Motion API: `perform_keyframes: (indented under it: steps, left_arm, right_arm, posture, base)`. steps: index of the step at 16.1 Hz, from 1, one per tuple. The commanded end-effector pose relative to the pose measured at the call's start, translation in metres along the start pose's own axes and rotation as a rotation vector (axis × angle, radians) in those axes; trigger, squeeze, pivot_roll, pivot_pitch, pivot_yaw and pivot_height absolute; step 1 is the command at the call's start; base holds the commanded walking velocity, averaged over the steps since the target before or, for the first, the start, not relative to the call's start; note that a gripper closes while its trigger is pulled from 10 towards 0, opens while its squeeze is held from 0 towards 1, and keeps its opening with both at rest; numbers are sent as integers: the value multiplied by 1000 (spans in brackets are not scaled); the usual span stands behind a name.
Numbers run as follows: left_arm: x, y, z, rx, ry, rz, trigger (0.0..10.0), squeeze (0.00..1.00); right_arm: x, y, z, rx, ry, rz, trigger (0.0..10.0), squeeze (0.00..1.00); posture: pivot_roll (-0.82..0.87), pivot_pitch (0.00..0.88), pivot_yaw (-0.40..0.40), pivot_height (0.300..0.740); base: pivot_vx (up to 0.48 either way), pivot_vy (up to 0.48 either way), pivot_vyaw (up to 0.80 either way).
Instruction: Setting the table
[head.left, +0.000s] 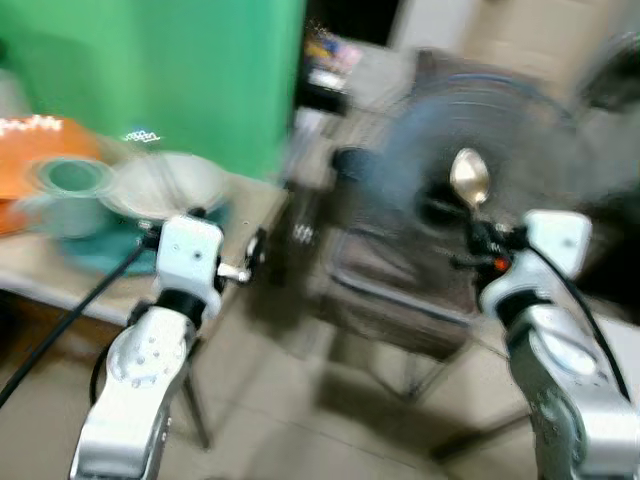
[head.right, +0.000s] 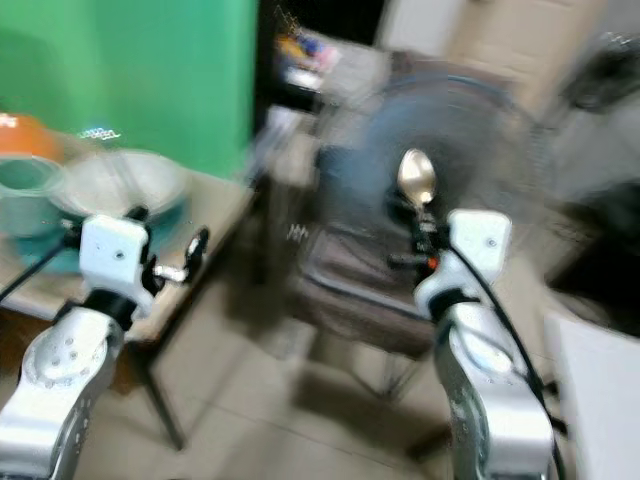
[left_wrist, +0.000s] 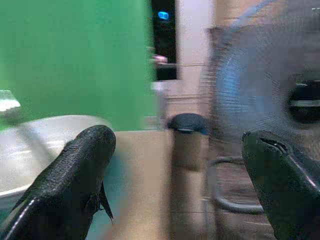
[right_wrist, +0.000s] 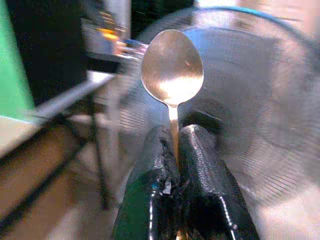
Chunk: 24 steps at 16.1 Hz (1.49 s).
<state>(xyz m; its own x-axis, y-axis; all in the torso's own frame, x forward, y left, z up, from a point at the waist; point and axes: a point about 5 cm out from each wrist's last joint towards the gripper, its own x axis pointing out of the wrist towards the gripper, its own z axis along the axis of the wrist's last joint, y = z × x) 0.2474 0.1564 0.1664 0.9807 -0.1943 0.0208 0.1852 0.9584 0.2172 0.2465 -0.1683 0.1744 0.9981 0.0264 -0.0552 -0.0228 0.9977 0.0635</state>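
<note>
Everything's pretty blurry here, so the camera is probably being swung around mid-walk. A shiny silver metal spoon (right_wrist: 172, 70) is held by the right gripper (right_wrist: 176, 150), its 2 black fingers (right_wrist: 201, 165) pinched tight on the handle with the bowl pointing straight up, likely so it can be carried without slipping. It's raised in front of a big round dark wire-grille fan (head.left: 480, 150), well apart from the desk.

The left gripper (left_wrist: 175, 165) is held out wide open with nothing between its fingers, hovering near the corner of the beige desk (head.left: 255, 205). On that desk a pale shallow round bowl (head.left: 165, 185) is seen sitting on something teal, with a light green cup-shaped thing (head.left: 70, 185) just beside it and something orange (head.left: 40, 150) behind.

Looks like the spoon's meant to be laid down on the white table off to the right, so a turn toward it is probably needed first.
</note>
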Motion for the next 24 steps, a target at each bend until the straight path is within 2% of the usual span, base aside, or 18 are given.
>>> perform_keyframes:
  steps: [1,3,5,10,13,15,16,17,18,19,20,21,22,23,24]
  left_arm:
    - [4,-3,5,-5,-19,-30,10000,0]
    - [6,-8,6,-60,-18,-45,10000,0]
    - [7,-9,4,-90,-9,-31,10000,0]
    - [12,-10,3,-92,25,-57,10000,0]
    - [14,-8,5,-129,30,-9,10000,0]
    - [15,-5,4,-109,28,10,10000,0]
    - [17,-1,4,-93,0,75,10000,0]
    - [18,4,7,-106,-41,163,10000,0]
    - [18,6,8,-108,-58,198,10000,0]
    - [18,4,5,-133,-26,220,10000,0]
    - [19,-2,4,-159,16,142,10000,0]
    - [18,-10,4,-261,31,-15,10000,0]
    - [15,-13,7,-322,11,-51,10000,0]
    - [14,-14,8,-322,4,-39,10000,0]
    - [13,-17,8,-320,3,-72,10000,0]
  right_arm:
    - [3,-5,0,2,12,-32,10000,0]
    - [2,-1,10,-18,-21,-24,10000,0]
    - [1,2,12,0,-26,-8,10000,0]
    - [1,7,16,-4,-39,17,10000,0]
    - [2,5,18,-10,-51,1,10000,0]
    - [6,6,18,-14,-61,-2,10000,0]
    - [9,5,20,-67,-77,-22,10000,0]
    - [9,3,21,-72,-73,-28,10000,0]
    - [9,3,20,-67,-67,-33,10000,0]
    - [10,3,19,-42,-66,-36,10000,0]
    - [12,4,18,-20,-66,-35,10000,0]
    - [14,5,18,-28,-68,-46,10000,0]
    - [13,5,19,-29,-73,-46,10000,0]
    - [12,5,19,-25,-74,-46,10000,0]
    - [12,4,18,-21,-72,-49,10000,0]
  posture:
    - [75,0,-164,740]
    - [48,0,-150,740]
    - [44,0,-135,740]
    - [32,0,-123,740]
    - [45,0,-135,740]
    - [47,0,-137,740]
    - [43,0,-131,740]
    - [44,0,-134,740]
    - [47,0,-135,740]
    - [54,0,-140,740]
    - [58,0,-144,740]
    - [49,0,-133,740]
    - [46,0,-132,740]
    - [50,0,-133,740]
    - [58,0,-137,740]
  base:
    - [0,0,-756]
    - [0,0,-769]
    - [0,0,-778]
    - [0,0,-798]
    - [0,0,-796]
    - [0,0,-788]
    - [0,0,-756]
    - [0,0,-763]
    - [0,0,-763]
    - [0,0,-763]
    - [0,0,-763]
    - [0,0,-763]
    - [0,0,-763]
    - [0,0,-763]
    - [0,0,-763]
